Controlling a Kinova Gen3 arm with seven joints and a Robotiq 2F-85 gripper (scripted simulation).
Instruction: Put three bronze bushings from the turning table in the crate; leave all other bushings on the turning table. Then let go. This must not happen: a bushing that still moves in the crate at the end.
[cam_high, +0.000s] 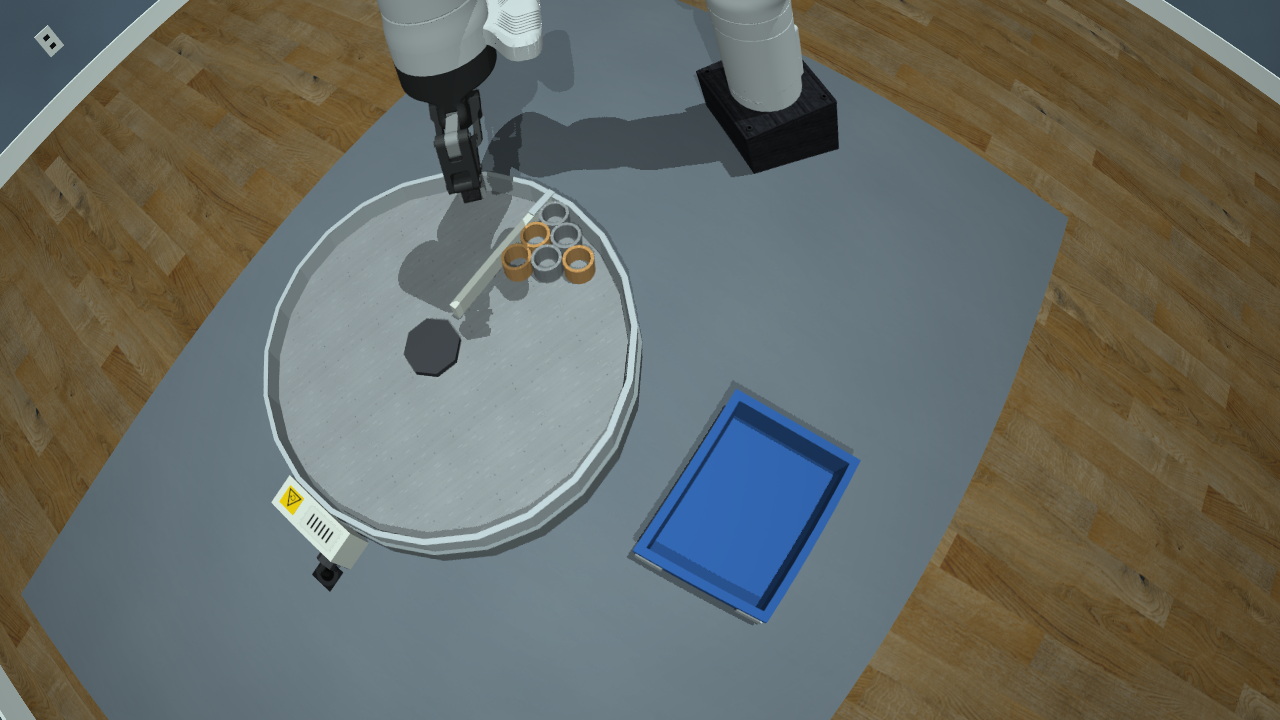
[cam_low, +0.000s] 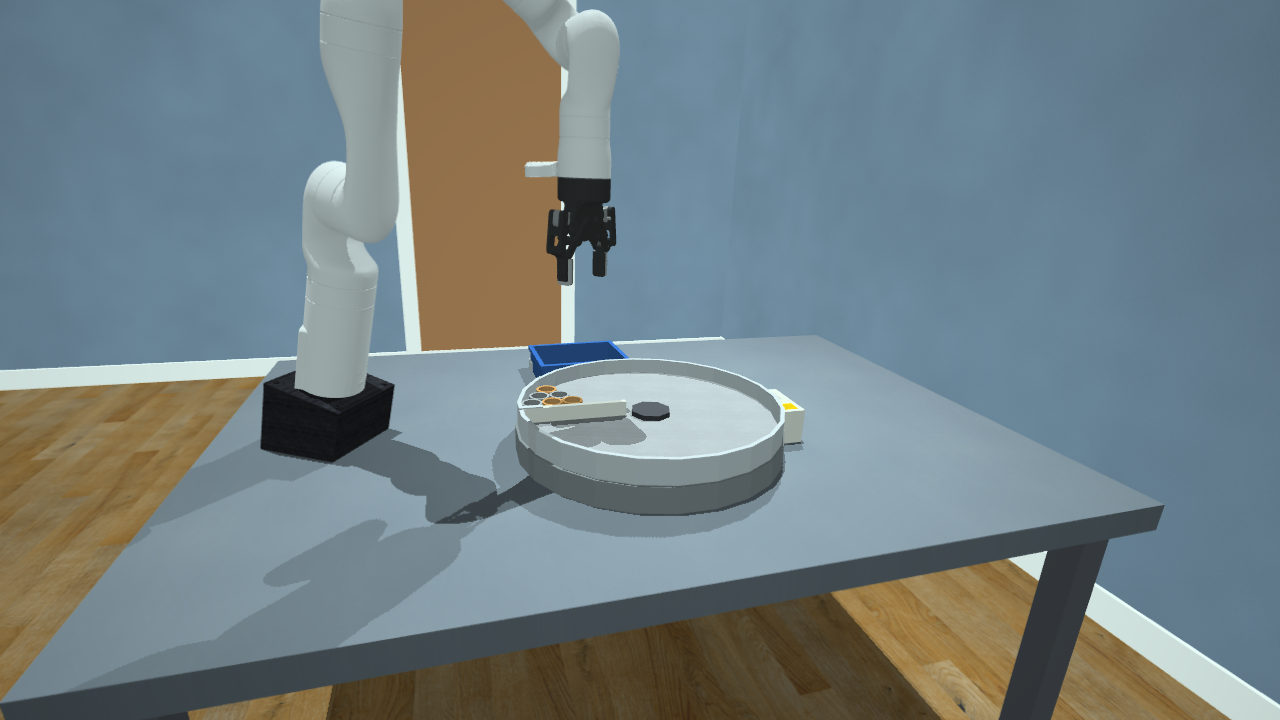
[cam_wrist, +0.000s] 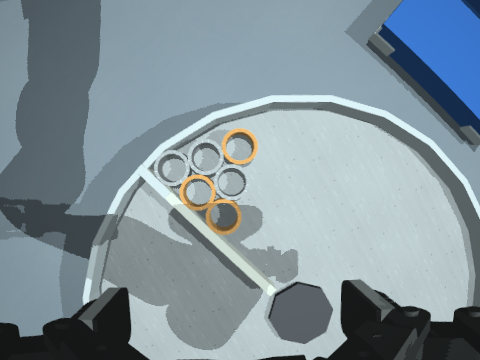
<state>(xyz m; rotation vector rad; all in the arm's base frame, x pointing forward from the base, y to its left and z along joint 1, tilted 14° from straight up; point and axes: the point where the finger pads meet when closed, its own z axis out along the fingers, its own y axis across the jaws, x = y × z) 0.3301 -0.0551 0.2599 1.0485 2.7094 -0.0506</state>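
My gripper (cam_high: 470, 196) (cam_low: 581, 268) (cam_wrist: 235, 309) is open and empty, high above the turning table (cam_high: 447, 465) (cam_low: 657, 470) (cam_wrist: 375, 200). Three bronze bushings stand upright on it in a cluster beside the light divider bar (cam_high: 492, 268) (cam_low: 577, 412) (cam_wrist: 225, 243). One bronze bushing (cam_high: 517, 274) (cam_wrist: 223, 232) is at the inner end, another bronze bushing (cam_wrist: 182, 192) lies along the bar, and the third bronze bushing (cam_high: 579, 276) (cam_wrist: 256, 146) is on the outer side. Three grey bushings stand among them, touching or very close. The blue crate (cam_high: 796, 427) (cam_low: 534, 360) (cam_wrist: 425, 77) is empty.
A dark hub (cam_high: 432, 347) (cam_low: 650, 411) (cam_wrist: 301, 312) sits at the turning table's middle. A raised rim runs round the turning table. A white box (cam_high: 319, 528) (cam_low: 793, 425) with a warning label is at its outer side. The arm's black base (cam_high: 792, 147) (cam_low: 326, 425) stands on the table.
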